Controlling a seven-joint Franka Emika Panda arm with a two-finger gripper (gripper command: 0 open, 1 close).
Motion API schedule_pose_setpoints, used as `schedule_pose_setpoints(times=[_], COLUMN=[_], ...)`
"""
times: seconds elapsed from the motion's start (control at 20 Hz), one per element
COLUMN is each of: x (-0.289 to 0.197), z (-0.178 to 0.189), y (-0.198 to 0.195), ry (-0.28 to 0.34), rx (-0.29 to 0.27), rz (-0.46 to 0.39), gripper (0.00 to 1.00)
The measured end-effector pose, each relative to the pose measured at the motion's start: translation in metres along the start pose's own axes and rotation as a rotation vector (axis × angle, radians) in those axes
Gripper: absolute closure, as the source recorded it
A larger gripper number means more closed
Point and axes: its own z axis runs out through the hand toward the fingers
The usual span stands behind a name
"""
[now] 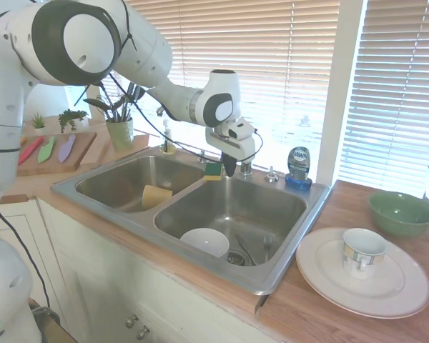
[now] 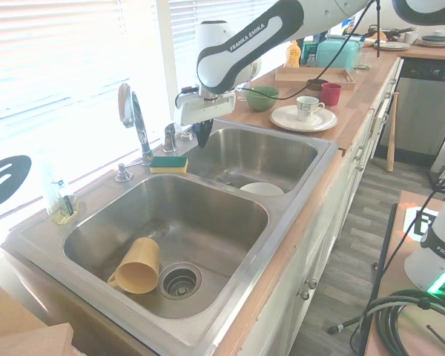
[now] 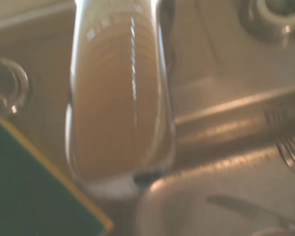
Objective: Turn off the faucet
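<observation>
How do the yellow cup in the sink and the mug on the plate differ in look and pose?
The yellow cup lies tipped on its side in one sink basin; the mug stands upright on a white plate on the counter. The yellow cup is plain in colour; the mug is white with a patterned band. Both have a handle.

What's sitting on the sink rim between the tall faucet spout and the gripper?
In the second exterior view, the faucet and the gripper have the small chrome lever handle between them, with a green and yellow sponge just in front.
</observation>
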Motion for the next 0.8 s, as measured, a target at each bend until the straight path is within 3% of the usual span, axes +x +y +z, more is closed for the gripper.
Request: schedule_pose_setpoints(times=[0.2, 0.55, 0.6, 0.8], x=[-0.028, -0.086, -0.091, -0.101], z=[-0.025, -0.050, -0.050, -0.047], y=[0.039, 0.111, 0.121, 0.150], ry=[-0.050, -0.093, -0.093, -0.082], rx=[-0.122, -0.171, -0.176, -0.175], rz=[-0.045, -0.089, -0.090, -0.089], gripper=[1.00, 1.00, 0.00, 0.00])
